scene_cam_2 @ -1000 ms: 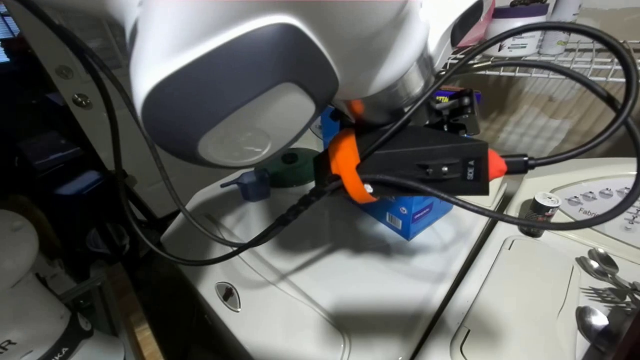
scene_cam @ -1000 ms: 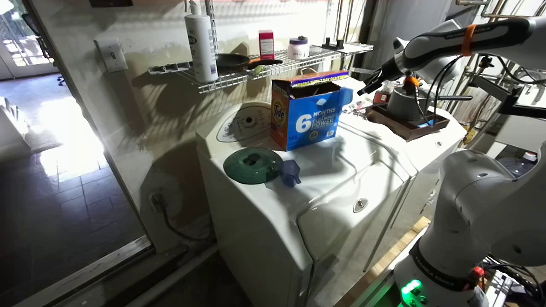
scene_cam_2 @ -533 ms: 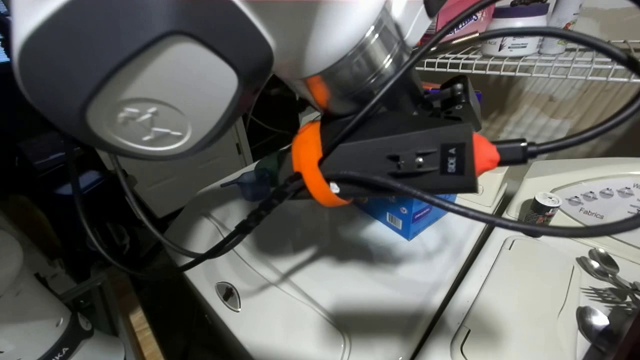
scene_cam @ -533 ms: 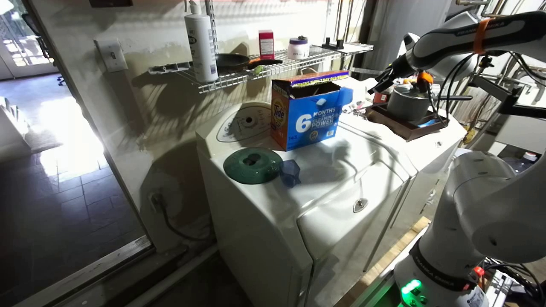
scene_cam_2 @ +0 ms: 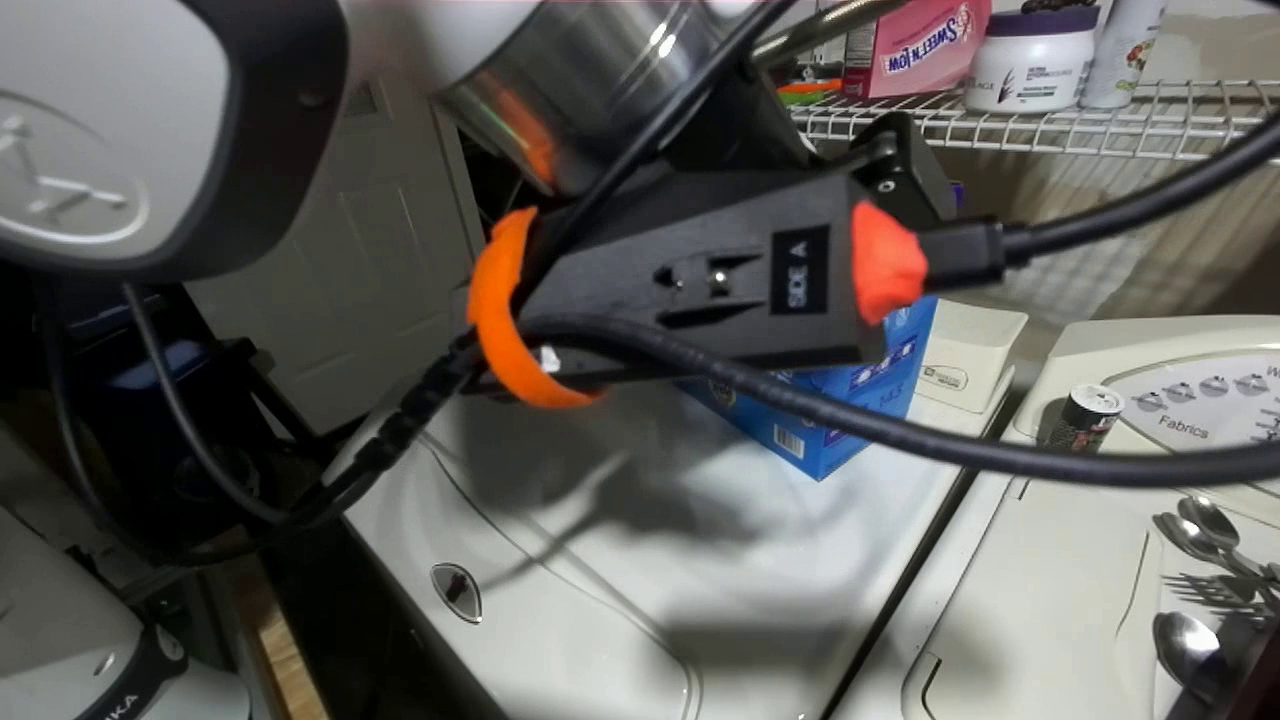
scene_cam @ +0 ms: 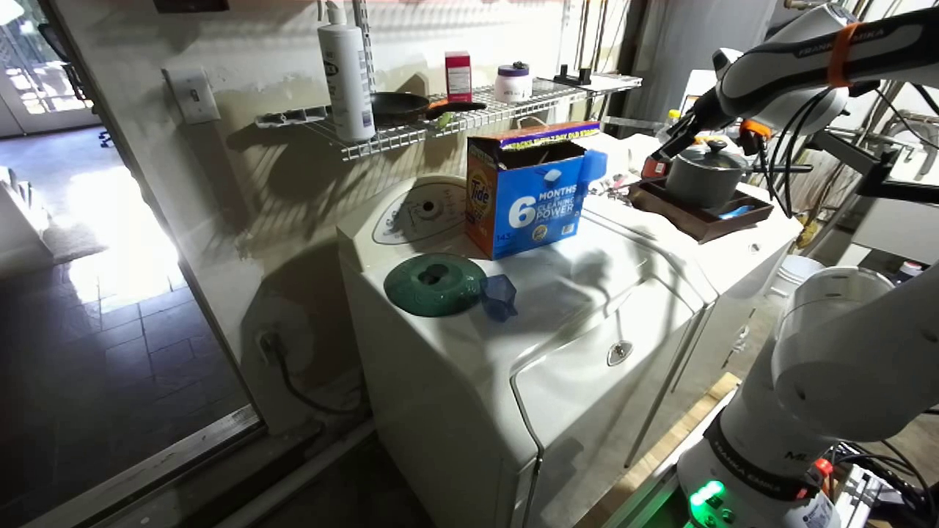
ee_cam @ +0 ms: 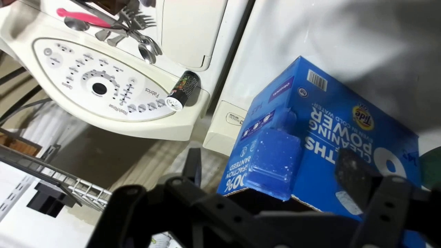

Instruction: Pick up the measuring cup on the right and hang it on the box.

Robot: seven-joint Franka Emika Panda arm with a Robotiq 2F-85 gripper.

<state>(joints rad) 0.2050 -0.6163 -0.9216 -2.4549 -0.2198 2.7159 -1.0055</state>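
Observation:
The box point(scene_cam: 539, 213) stands on a white appliance, its top open; its blue front shows in the wrist view point(ee_cam: 330, 110). A blue measuring cup point(scene_cam: 595, 166) hangs at its upper corner, over the edge of the opening; it shows in the wrist view point(ee_cam: 275, 158). A second blue measuring cup point(scene_cam: 499, 297) rests beside the dark green disc point(scene_cam: 435, 284); it is hidden in the other views. My gripper point(ee_cam: 271, 155) is open and empty, its fingers point(ee_cam: 355, 168) apart on either side of the hung cup in the wrist view. In an exterior view the gripper point(scene_cam: 662, 152) is apart from the box.
A grey pot point(scene_cam: 704, 178) sits in a brown tray point(scene_cam: 700, 227) on the neighbouring appliance. Spoons and forks point(scene_cam_2: 1200, 560) and a dark can point(scene_cam_2: 1082, 415) lie or stand there too. A wire shelf point(scene_cam: 543, 97) runs along the wall above the box.
My arm has drawn back, carrying the gripper farther from the box. The box, the hung cup and the cup beside the disc have not moved.

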